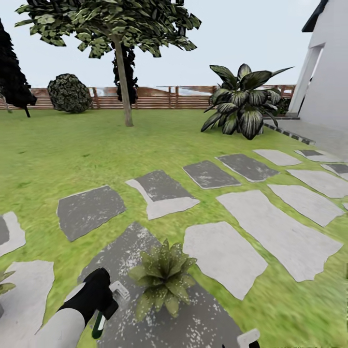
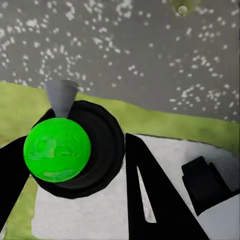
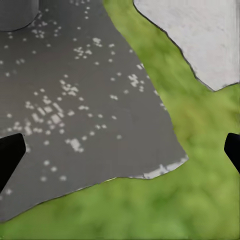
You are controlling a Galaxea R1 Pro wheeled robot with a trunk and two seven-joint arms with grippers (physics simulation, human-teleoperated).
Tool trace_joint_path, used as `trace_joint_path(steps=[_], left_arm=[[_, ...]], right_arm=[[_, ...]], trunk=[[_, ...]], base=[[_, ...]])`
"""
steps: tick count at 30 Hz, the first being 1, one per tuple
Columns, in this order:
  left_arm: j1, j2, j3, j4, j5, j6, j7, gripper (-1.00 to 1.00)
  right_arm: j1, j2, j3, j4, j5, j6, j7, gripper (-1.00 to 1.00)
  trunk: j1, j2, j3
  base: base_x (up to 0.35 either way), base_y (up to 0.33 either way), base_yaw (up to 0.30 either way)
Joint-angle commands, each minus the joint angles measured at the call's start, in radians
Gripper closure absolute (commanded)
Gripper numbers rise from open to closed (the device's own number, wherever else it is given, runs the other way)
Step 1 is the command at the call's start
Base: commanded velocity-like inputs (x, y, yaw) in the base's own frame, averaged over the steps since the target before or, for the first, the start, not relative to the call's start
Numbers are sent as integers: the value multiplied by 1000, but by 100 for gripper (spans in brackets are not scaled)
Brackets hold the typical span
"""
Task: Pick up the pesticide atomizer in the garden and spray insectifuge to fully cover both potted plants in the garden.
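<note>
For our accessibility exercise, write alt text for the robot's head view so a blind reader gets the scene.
The robot's left gripper holds the pesticide atomizer beside a small potted plant standing on a dark speckled stepping stone. Beyond lie lawn, more stones, a tree, a big striped plant and a wooden fence.

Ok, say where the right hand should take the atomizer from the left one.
On the atomizer, take the dark lower body, poking out below the left hand, coming in from the robot's right. It is slim and straight there; the round green top above has a grey nozzle, probably awkward to clamp.
</note>
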Motion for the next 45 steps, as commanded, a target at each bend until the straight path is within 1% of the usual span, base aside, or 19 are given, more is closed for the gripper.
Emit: trace_joint_path(steps=[1,5,9,10,11,13,15,17,19,21,25,26,29,32,34,36,37,40,45], left_arm=[[-11,-4,0,-4,-10,-2,-8,100],[-31,-2,-4,-6,-14,-2,-9,100],[-52,6,-6,-3,-21,-6,-11,100],[-53,10,-6,-3,-21,-7,-11,100],[-53,28,-6,2,-18,-12,-12,100],[-53,43,-6,5,-17,-39,-13,100],[-52,49,-8,8,-18,-65,-39,100],[-49,61,-8,7,-20,-93,-78,100],[-47,71,-8,4,-20,-134,-90,100],[-46,74,-8,2,-20,-165,-101,100],[-51,80,-8,-5,-25,-181,-181,100],[-52,85,-10,-6,-39,-182,-195,100],[-55,86,-28,-9,-79,-180,-214,100],[-71,82,-40,-57,-126,-175,-287,100],[-74,79,-42,-79,-172,-171,-321,100],[-69,74,-43,-87,-238,-168,-335,100],[-67,74,-43,-89,-255,-167,-337,100],[-65,73,-42,-90,-269,-166,-338,100],[-66,73,-32,-91,-262,-168,-339,100]], right_arm=[[-1,0,-9,0,7,-4,2,-100],[-1,0,-9,1,7,-4,2,-100],[-1,0,-9,0,6,-4,2,-100],[-1,0,-9,0,7,-4,2,-100],[-1,-1,-9,-1,7,-4,2,-100],[-1,-1,-8,-1,7,-4,2,-100],[-1,-1,-8,-1,7,-4,2,-100],[-1,-1,-8,-1,7,-4,2,-100],[-1,-1,-8,-1,7,-4,2,-100],[-1,-1,-8,-1,7,-4,2,-100],[-1,-1,-8,-1,7,-4,2,-100],[-1,-1,-9,-1,7,-4,2,-100],[-1,-1,-8,-1,7,-4,2,-100],[-1,-1,-9,-1,7,-4,2,-100],[-1,-1,-9,-1,7,-4,2,-100],[-1,-1,-9,-1,7,-4,2,-100],[-1,-1,-9,-1,7,-4,2,-100],[-1,-1,-9,-1,7,-4,2,-100],[-1,-1,-9,-1,7,-4,2,-100]], trunk=[[0,0,-1],[0,0,-1],[0,0,-1],[0,0,-1],[0,0,-1],[0,0,-1],[0,0,-1],[0,0,-1],[0,0,-1],[0,0,-1],[0,0,-1],[0,0,-1],[0,0,-1],[0,0,-1],[0,0,-1],[0,0,-1],[0,0,-1],[0,0,-1],[0,0,-1]], base=[[42,37,-300],[9,8,-296],[1,0,-72],[0,0,-11],[0,0,-5],[0,0,-2],[0,0,0],[0,0,0],[0,0,0],[0,0,0],[0,0,0],[0,0,0],[0,0,0],[0,0,0],[0,0,0],[0,0,0],[0,0,0],[54,58,0],[116,110,0]])
